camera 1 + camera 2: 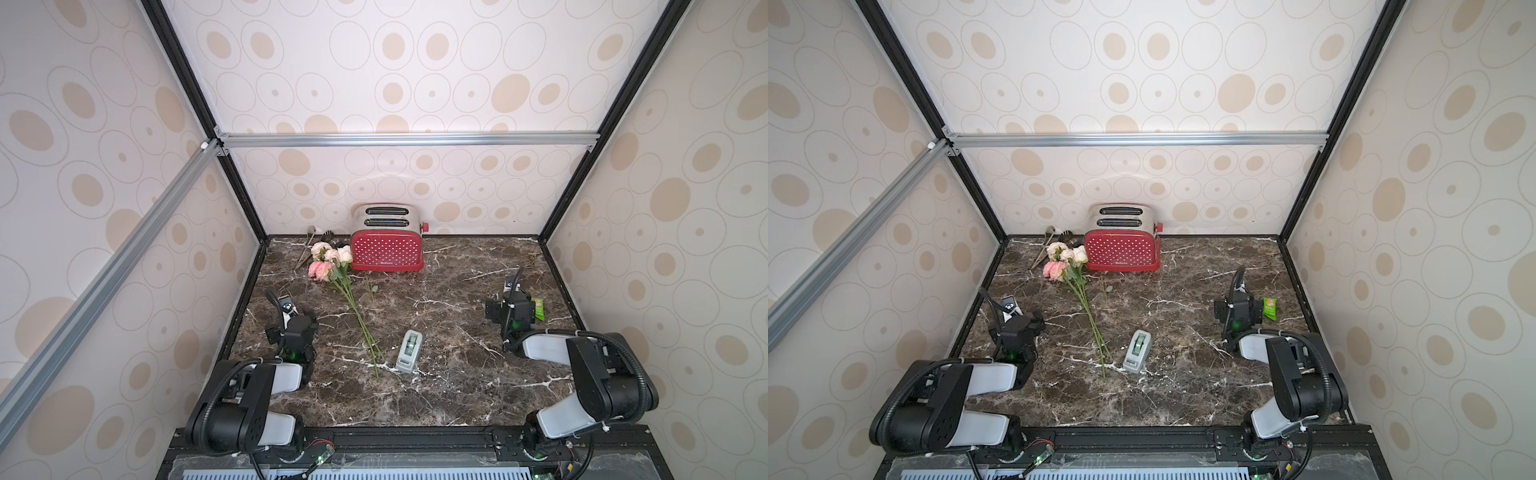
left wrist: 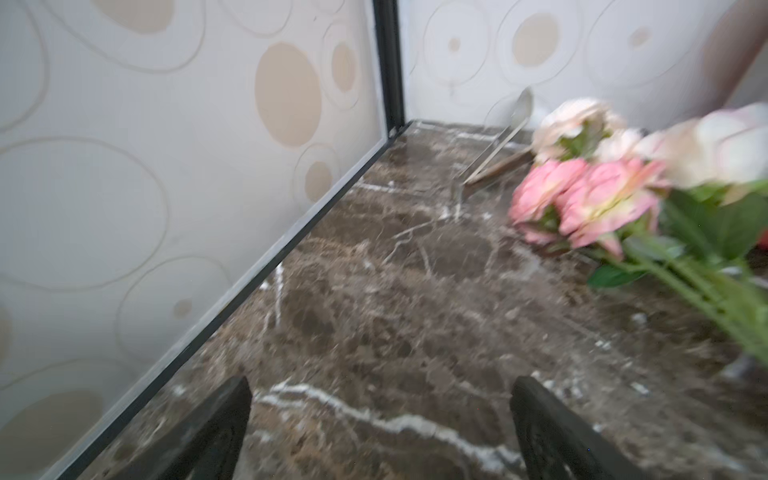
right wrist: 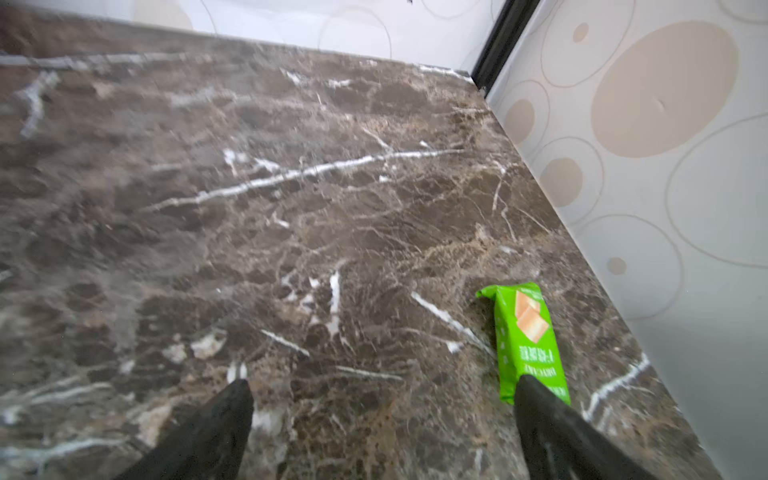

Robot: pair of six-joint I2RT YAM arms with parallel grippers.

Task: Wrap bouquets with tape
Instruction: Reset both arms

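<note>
The bouquets are one bunch [image 1: 332, 262] [image 1: 1065, 262] of pink and cream flowers lying on the marble table, heads at the back left by the toaster, long green stems running toward the front middle. The tape [image 1: 410, 350] [image 1: 1137, 351], a light grey dispenser, lies just right of the stem ends. My left gripper [image 2: 380, 386] hovers open over bare marble left of the stems, with the blooms [image 2: 590, 199] ahead to one side. At the right side my right gripper [image 3: 382, 386] stands open, nothing between its fingers. Both are far from the tape.
A red toaster [image 1: 386, 245] stands at the back wall. Metal utensils [image 1: 307, 245] [image 2: 498, 145] lie in the back left corner behind the flowers. A green snack packet [image 1: 539, 308] [image 3: 525, 340] lies beside the right gripper, near the right wall. Patterned walls enclose three sides.
</note>
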